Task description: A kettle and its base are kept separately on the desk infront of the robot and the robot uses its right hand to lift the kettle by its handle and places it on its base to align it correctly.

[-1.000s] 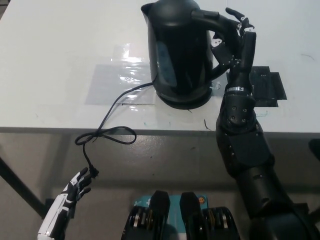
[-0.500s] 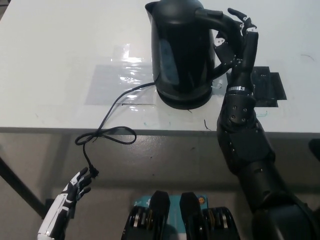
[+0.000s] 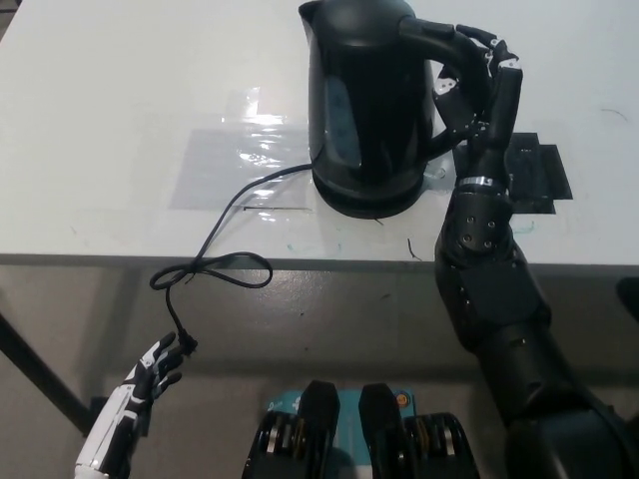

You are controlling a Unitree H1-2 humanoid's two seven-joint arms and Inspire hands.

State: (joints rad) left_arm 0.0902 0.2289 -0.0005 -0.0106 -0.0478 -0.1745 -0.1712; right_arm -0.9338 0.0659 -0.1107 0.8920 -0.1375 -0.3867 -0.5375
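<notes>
The glossy black plastic electric kettle [image 3: 367, 100] stands upright on the white counter [image 3: 120, 120], toward its near edge and right of the middle, its spout pointing to the far left and its curved handle facing right. Its round bottom sits on the black base [image 3: 367, 200], of which only a thin rim shows, and a thin black power cord [image 3: 225, 225] runs from there leftward, over the near edge of the counter, and hangs in a loop below. The black right hand [image 3: 477, 90] is at the handle with its fingers [image 3: 469, 40] curled over the top of the handle; half a second ago those fingers stood straighter and apart beside the handle, and a second ago they were further off it. The kettle now appears slightly further right than before. A flat black patch [image 3: 534, 170] lies on the counter behind the right wrist. The white left hand [image 3: 135, 399] rests below the near edge of the counter at the lower left, fingers loosely apart and empty, unchanged.
</notes>
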